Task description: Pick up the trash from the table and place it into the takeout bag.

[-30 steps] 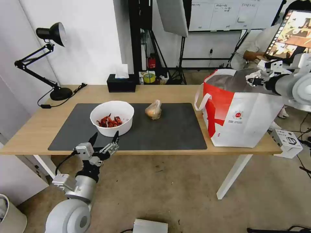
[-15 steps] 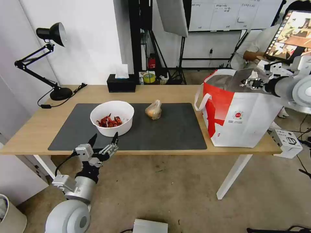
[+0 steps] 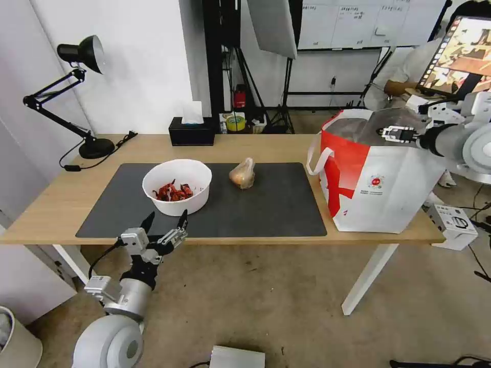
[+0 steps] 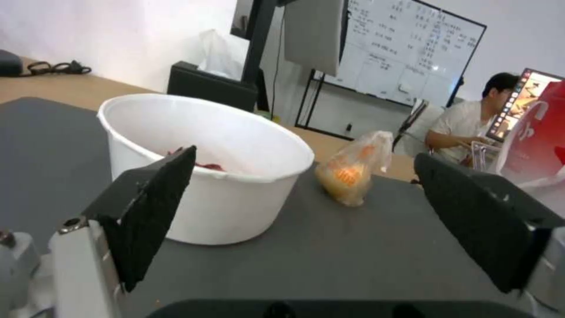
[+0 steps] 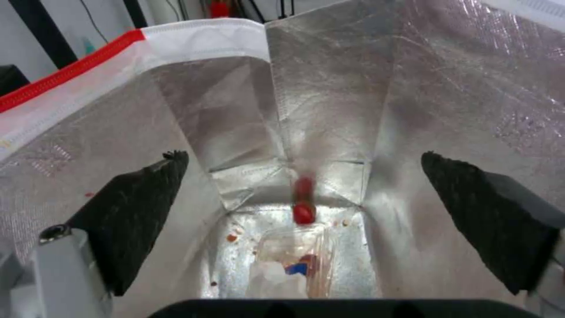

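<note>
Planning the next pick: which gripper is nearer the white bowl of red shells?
Left. The left gripper hangs open at the table's near edge just before the white bowl; the right gripper is open over the takeout bag.

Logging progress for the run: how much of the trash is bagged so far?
Done: the clamshell tray lies at the bottom of the takeout bag, with something white beside it. In hand: nothing; the right gripper is open over the bag mouth, the left gripper open at the near table edge. Left: the white bowl and small food bag, both on the mat.
</note>
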`<state>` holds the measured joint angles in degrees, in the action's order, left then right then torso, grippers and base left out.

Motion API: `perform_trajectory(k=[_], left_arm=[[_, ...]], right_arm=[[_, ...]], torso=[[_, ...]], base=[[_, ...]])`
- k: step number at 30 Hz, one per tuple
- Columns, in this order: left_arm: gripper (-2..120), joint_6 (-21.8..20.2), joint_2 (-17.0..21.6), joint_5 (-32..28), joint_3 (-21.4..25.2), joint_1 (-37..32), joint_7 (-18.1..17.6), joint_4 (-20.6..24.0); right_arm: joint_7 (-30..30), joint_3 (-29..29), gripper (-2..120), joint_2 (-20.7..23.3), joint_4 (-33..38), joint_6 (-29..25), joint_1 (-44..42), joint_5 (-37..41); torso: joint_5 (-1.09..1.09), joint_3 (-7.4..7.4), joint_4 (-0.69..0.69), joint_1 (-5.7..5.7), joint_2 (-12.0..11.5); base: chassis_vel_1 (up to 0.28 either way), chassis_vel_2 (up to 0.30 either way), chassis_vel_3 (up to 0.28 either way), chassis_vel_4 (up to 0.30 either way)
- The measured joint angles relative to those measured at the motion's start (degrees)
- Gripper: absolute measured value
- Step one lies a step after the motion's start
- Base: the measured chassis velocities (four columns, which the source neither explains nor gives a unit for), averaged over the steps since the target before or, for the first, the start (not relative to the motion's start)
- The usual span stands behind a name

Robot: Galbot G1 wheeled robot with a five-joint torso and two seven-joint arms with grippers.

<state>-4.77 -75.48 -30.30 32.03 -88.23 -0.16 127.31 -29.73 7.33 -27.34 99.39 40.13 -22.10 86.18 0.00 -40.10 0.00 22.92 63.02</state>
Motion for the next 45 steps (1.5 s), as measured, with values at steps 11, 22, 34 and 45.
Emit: perform_trajectory(k=[11, 22, 34, 45], left_arm=[[100, 0.6, -0.4, 0.2, 0.0, -0.7, 0.1, -0.5], [100, 1.1, -0.4, 0.6, -0.1, -1.1, 0.2, -0.6], [100, 1.2, -0.8, 1.2, 0.6, -2.2, 0.3, -0.1], [100, 1.7, -1.4, 2.4, 0.0, -2.2, 0.6, -1.4]], right_arm=[[2.8, 3.1, 100, -0.2, 1.2, -6.1, -4.0, -3.2], [7.3, 5.8, 100, -0.3, 3.5, -18.5, -9.4, -8.2], [11.0, 8.2, 100, -1.7, 6.3, -28.5, -16.1, -17.5], [14.3, 12.3, 100, -3.8, 13.9, -40.2, -26.7, -27.5]], torso=[[0.00, 0.00, 0.00, 0.00, 0.0], [0.00, 0.00, 0.00, 0.00, 0.0], [0.01, 0.00, 0.00, 0.00, 0.0], [-0.01, 0.00, 0.00, 0.00, 0.0]], base=[[0.000, 0.000, 0.000, 0.000], [0.000, 0.000, 0.000, 0.000], [0.000, 0.000, 0.000, 0.000], [0.000, 0.000, 0.000, 0.000]])
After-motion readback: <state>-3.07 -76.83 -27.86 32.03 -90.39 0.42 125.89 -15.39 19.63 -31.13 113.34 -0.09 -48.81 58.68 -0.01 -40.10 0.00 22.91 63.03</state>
